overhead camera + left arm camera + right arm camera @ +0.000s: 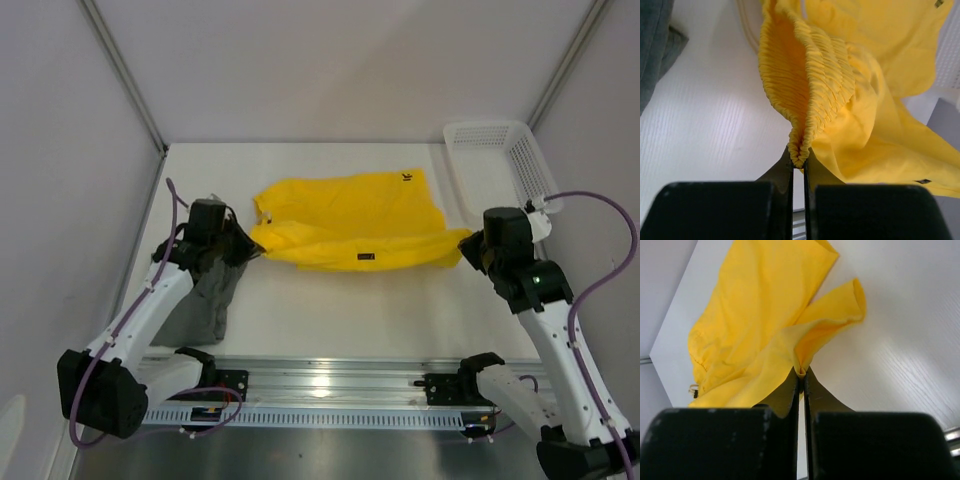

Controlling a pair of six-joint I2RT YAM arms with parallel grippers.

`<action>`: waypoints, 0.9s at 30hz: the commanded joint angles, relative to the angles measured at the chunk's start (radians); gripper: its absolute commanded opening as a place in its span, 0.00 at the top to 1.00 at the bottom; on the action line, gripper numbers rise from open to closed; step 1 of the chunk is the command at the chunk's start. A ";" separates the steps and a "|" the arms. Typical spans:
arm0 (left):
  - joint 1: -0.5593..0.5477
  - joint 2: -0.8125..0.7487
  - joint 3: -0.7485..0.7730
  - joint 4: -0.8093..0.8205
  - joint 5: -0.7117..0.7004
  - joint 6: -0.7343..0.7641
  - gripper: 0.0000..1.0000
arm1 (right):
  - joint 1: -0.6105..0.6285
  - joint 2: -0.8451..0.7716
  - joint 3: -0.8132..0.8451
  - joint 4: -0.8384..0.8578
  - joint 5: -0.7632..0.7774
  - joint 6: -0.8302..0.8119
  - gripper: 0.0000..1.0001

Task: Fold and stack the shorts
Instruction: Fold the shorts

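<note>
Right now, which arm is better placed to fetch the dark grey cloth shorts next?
Left, probably. The dark grey cloth shorts lie beside the left arm, far from the right gripper. But the left gripper must first release the bright yellow shorts; both grip them.

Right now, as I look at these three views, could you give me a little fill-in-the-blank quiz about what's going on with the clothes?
1. The left gripper pinches the yellow shorts by their ribbed elastic ____.
2. The grey shorts lie crumpled on the ____ side of the table.
3. The white mesh basket stands at the table's far ____ corner.

Missing words: waistband; left; right.
</note>
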 commanded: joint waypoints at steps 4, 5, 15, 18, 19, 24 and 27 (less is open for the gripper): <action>0.045 0.115 0.200 -0.006 -0.047 -0.041 1.00 | -0.015 0.202 0.162 0.201 0.031 -0.123 1.00; 0.057 0.157 0.254 -0.009 -0.046 -0.044 1.00 | -0.019 0.258 0.180 0.212 0.029 -0.126 1.00; 0.170 0.423 0.450 -0.013 0.075 -0.061 1.00 | -0.093 0.556 0.395 0.372 -0.080 -0.203 1.00; 0.203 0.451 0.473 0.004 0.091 -0.064 1.00 | -0.102 0.634 0.456 0.418 -0.112 -0.224 1.00; 0.210 0.470 0.491 0.008 0.095 -0.065 1.00 | -0.103 0.680 0.479 0.423 -0.113 -0.227 1.00; 0.247 0.561 0.560 0.039 0.129 -0.084 1.00 | -0.114 0.851 0.646 0.447 -0.173 -0.257 1.00; 0.253 0.639 0.634 0.025 0.190 -0.068 1.00 | -0.128 0.944 0.709 0.459 -0.259 -0.295 1.00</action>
